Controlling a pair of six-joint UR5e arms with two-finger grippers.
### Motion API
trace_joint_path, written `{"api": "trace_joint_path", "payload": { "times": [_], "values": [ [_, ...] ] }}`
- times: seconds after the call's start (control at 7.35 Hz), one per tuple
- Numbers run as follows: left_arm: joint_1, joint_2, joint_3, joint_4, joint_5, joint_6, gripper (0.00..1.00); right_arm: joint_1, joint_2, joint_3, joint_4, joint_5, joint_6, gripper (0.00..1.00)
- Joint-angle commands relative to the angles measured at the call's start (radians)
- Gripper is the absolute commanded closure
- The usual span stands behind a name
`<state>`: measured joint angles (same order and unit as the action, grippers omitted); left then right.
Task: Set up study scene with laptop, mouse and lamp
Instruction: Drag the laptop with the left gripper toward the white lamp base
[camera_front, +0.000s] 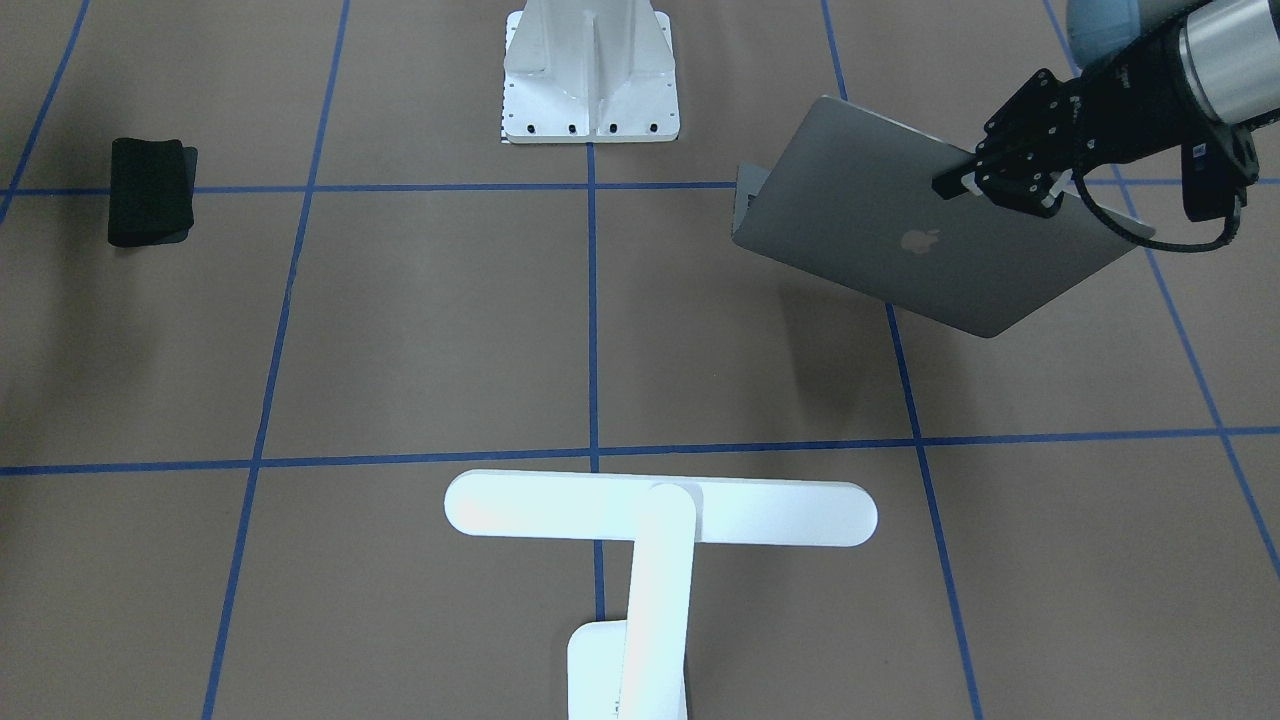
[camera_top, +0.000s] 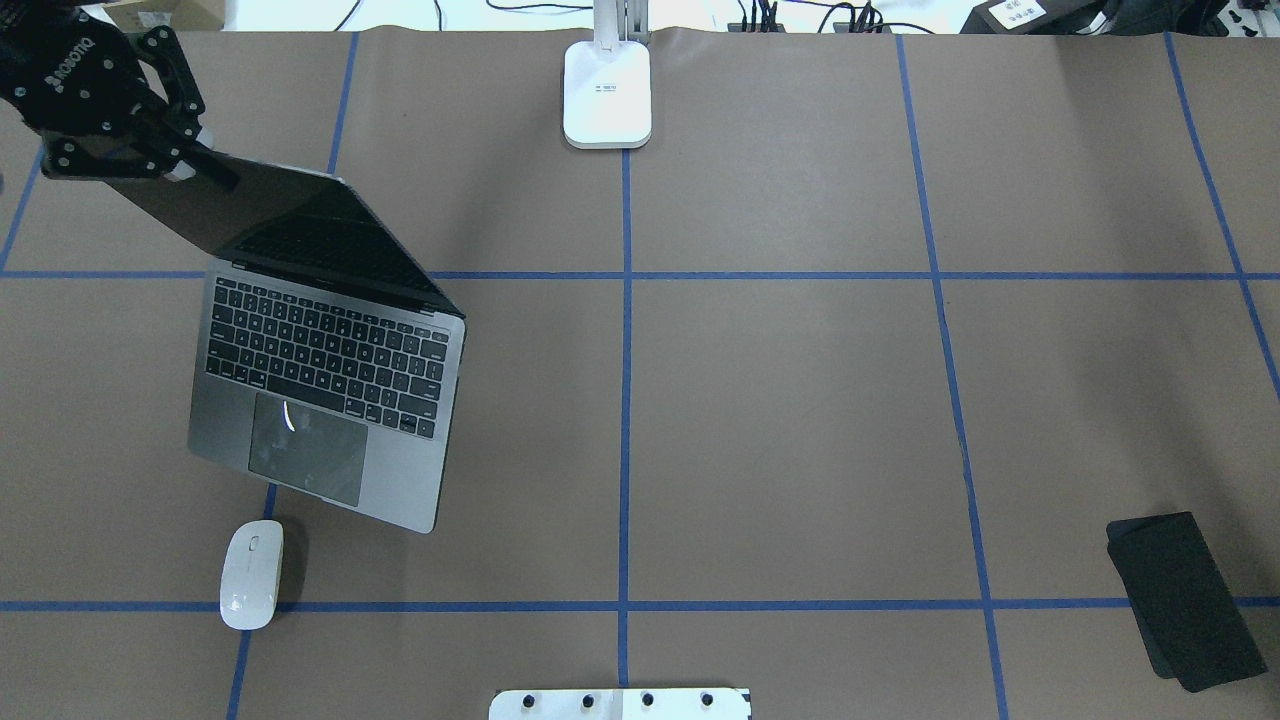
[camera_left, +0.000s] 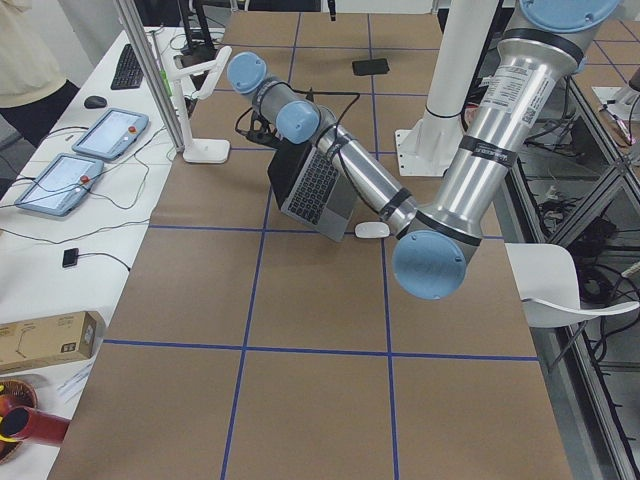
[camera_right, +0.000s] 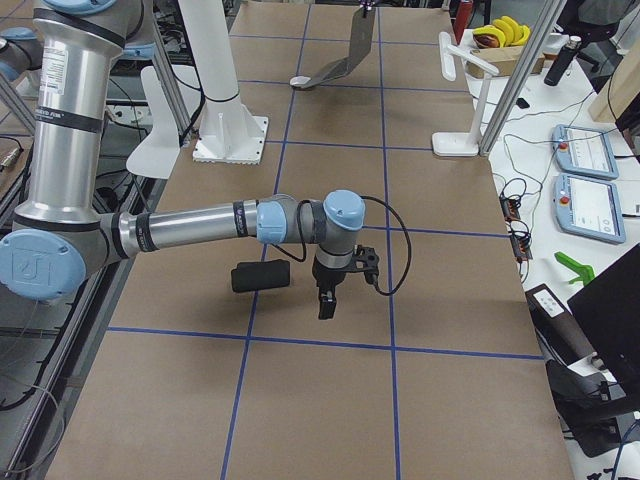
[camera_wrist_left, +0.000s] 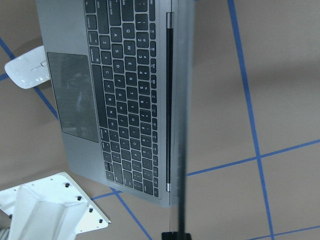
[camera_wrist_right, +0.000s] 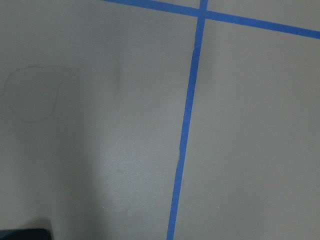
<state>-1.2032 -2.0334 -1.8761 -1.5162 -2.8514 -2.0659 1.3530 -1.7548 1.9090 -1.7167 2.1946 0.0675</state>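
Observation:
The space-grey laptop (camera_top: 330, 390) hangs open over the table's left, keyboard up, its lid (camera_front: 920, 230) with the apple logo raised. My left gripper (camera_top: 195, 165) is shut on the lid's top edge; it also shows in the front view (camera_front: 955, 187). The white mouse (camera_top: 250, 573) lies just in front of the laptop's near left corner. The white lamp's base (camera_top: 607, 95) stands at the far middle edge, its T-shaped head (camera_front: 660, 510) over the table. My right gripper (camera_right: 327, 300) hangs low over the table at the right; it is open.
A flat black pad (camera_top: 1185, 600) lies at the near right, beside the right gripper. The white bolted pedestal (camera_front: 590, 80) stands at the near middle edge. Blue tape lines grid the brown table.

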Motion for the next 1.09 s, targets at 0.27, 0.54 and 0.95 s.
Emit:
{"api": "trace_joint_path", "payload": {
  "times": [0.27,0.54,0.95],
  "values": [
    [0.010,-0.182,0.157,0.002,0.038,-0.100,1.00,0.000,-0.003,-0.005,0.002,0.025,-0.001,0.00],
    [0.075,-0.231,0.184,-0.007,0.113,-0.176,1.00,0.000,-0.002,-0.005,0.002,0.025,0.000,0.00],
    [0.183,-0.313,0.242,-0.082,0.275,-0.297,1.00,0.000,0.002,-0.004,-0.026,0.042,0.000,0.00]
  ]
}}
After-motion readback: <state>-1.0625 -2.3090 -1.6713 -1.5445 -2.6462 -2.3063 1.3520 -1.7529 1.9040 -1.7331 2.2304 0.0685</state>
